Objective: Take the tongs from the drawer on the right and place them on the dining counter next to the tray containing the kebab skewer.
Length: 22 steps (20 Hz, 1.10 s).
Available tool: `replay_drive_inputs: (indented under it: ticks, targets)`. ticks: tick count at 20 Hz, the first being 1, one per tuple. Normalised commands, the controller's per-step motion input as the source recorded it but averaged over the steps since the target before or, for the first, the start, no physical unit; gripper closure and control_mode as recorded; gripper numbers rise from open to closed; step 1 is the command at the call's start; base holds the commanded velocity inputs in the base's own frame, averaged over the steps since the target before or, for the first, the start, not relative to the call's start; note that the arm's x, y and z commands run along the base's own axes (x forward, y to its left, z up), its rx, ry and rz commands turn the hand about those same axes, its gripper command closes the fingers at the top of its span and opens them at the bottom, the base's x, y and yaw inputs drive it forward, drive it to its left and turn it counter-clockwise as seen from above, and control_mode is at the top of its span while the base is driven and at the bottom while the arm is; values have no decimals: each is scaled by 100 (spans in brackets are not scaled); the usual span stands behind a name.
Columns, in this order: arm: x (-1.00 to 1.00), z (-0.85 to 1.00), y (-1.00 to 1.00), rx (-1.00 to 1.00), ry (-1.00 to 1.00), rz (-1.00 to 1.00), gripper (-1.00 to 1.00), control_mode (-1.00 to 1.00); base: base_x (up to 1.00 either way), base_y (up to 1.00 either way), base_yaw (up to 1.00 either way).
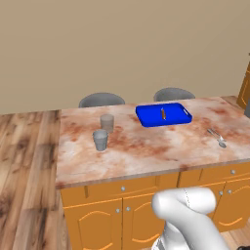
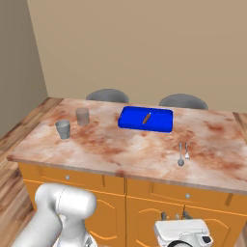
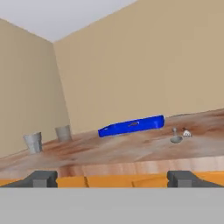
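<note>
The tongs are hidden. The right drawer (image 2: pixel 202 194) under the dining counter (image 2: pixel 120 149) is closed, its flat orange front (image 1: pixel 215 174) flush with the cabinets. The blue tray (image 2: pixel 146 119) lies toward the counter's far side with the kebab skewer (image 2: pixel 146 118) in it; the tray (image 1: pixel 163 115) and skewer (image 1: pixel 163 114) also show from the left. My gripper (image 2: pixel 174 215) hangs low in front of the right drawer, open and holding nothing. In the hand view its fingertips (image 3: pixel 41 178) stand wide apart at the orange drawer fronts (image 3: pixel 113 180), below the counter edge, with the tray (image 3: pixel 131 126) beyond.
Two grey glasses (image 1: pixel 107 122) (image 1: pixel 100 139) stand on the counter's left part. A small shiny spoon and fork (image 2: pixel 183 153) lie right of the tray. Two grey chair backs (image 1: pixel 101 100) show behind the counter. Wood floor lies to the left.
</note>
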Motion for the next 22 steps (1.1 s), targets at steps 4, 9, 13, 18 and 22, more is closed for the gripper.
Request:
replay_drive_inputs:
  ticks: [4, 9, 13, 18, 22]
  targets:
    - [0, -28, 0, -24, -27, 1, -100, -100, 0, 0, 0]
    - [1, -8, 11, -20, -1, -1, -100, -100, 0, 0, 0]
    - [34, -8, 15, -20, 3, -8, -100, -100, 0, 0, 0]
    - [43, -13, 3, -13, 6, -29, -100, -100, 0, 0, 0]
    - [27, -31, 0, -5, 6, -50, -100, -100, 0, 0, 0]
